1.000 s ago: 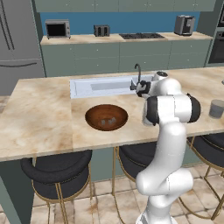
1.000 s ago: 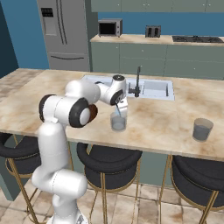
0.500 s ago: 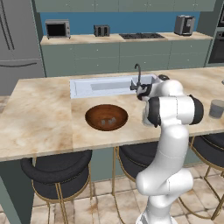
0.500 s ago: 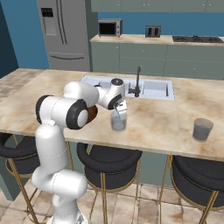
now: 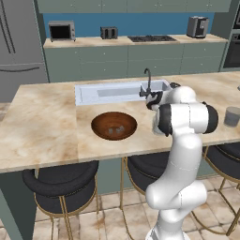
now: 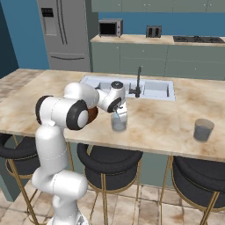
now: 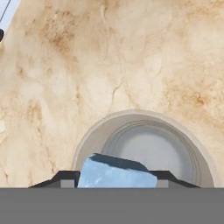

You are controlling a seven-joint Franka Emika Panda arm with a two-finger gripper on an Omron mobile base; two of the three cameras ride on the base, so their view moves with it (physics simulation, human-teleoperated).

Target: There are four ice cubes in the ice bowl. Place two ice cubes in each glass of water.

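My gripper point(image 7: 118, 182) is shut on one pale blue ice cube point(image 7: 117, 172), which shows between the two dark fingertips. Straight below it opens the mouth of a clear glass of water point(image 7: 153, 151). From the right base view the gripper point(image 6: 118, 111) hangs just over this near glass point(image 6: 118, 122) at the middle of the island. The other glass point(image 6: 203, 130) point(image 5: 232, 116) stands far to the right. The reddish-brown ice bowl point(image 5: 114, 125) sits left of the arm with pale ice cubes point(image 5: 116, 129) inside; the arm covers most of the ice bowl point(image 6: 92, 115) only in the right base view.
A sink point(image 5: 110, 92) with a dark faucet point(image 5: 148, 80) lies behind the bowl and the near glass. The marble island point(image 5: 42, 126) stretches left. Black stools point(image 5: 61, 187) stand under its front edge. A back counter carries a microwave point(image 5: 62, 31).
The arm's elbow has swung slightly left in the right base view. The hand stays over the near glass, still holding the cube.
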